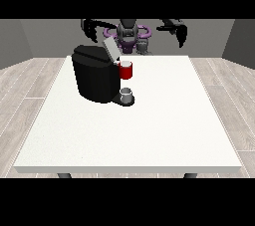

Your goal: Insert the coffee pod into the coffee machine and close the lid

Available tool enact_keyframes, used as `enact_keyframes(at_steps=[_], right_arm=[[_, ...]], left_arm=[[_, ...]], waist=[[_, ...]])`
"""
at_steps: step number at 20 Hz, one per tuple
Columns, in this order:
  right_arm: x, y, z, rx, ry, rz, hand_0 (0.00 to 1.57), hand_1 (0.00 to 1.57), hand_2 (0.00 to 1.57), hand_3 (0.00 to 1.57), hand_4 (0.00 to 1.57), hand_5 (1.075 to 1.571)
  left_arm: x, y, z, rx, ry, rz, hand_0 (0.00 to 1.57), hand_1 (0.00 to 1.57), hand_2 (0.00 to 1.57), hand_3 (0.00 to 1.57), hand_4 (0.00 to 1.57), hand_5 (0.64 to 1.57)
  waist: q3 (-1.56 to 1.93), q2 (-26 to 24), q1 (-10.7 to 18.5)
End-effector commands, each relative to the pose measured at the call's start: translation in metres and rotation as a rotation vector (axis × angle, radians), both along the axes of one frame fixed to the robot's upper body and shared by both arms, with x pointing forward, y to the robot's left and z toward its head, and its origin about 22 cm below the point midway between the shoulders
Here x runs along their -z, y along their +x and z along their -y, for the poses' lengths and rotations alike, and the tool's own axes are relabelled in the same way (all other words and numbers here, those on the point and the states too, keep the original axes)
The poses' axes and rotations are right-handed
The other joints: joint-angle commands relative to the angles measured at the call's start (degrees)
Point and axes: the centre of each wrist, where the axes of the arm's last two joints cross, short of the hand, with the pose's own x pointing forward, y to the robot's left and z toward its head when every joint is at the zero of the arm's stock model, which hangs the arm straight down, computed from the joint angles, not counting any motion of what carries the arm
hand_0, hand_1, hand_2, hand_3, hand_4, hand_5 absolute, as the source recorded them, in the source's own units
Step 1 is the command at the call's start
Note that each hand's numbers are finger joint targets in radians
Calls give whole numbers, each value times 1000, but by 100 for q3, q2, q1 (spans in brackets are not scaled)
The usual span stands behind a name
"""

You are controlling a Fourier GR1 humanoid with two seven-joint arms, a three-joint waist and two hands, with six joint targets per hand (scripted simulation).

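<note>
I stand behind the broad white rectangular table [149,135] with both arms raised and spread above its far edge. My black hand at the view's left [91,27] hangs over the far left part of the table, its fingers pointing down and slightly curled around nothing. My black hand at the view's right [179,32] hovers well clear of the table's far right, fingers drooping, also holding nothing. The boxy black coffee machine [93,73] sits on the left half of the table, its grey lid [110,49] tilted up and open. A red thing at the machine [126,70] shows at its front. A small grey cup-shaped thing [127,93] stands on the machine's low base just below; I cannot tell whether it is the pod.
</note>
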Motion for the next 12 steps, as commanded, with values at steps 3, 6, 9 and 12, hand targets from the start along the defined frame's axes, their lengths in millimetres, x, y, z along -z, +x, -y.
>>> enact_keyframes(at_steps=[3, 6, 9, 12], right_arm=[[13, 11, 20, 19, 8, -29, 0, 0, 0, 0, 0, 1571], [-7, 26, -5, -43, 1, 26, 0, 0, 0, 0, 0, 1571], [8, 21, -20, -75, -17, 10, 0, 0, 0, 0, 0, 1571], [-11, 35, -10, -76, -64, 40, 0, 0, 0, 0, 0, 1571]], left_arm=[[-16, -20, 8, 12, 18, -3, 0, 0, 0, 0, 0, 1571], [-21, -20, -14, -45, 20, 22, 0, 0, 0, 0, 0, 1571], [-28, -20, -27, -77, 45, 35, 0, 0, 0, 0, 0, 1571], [-27, -25, -29, -61, 44, 68, 0, 0, 0, 0, 0, 1571]], waist=[[0, 161, 136], [-2, 409, -203], [-2, 514, -286], [-2, 638, -249]])
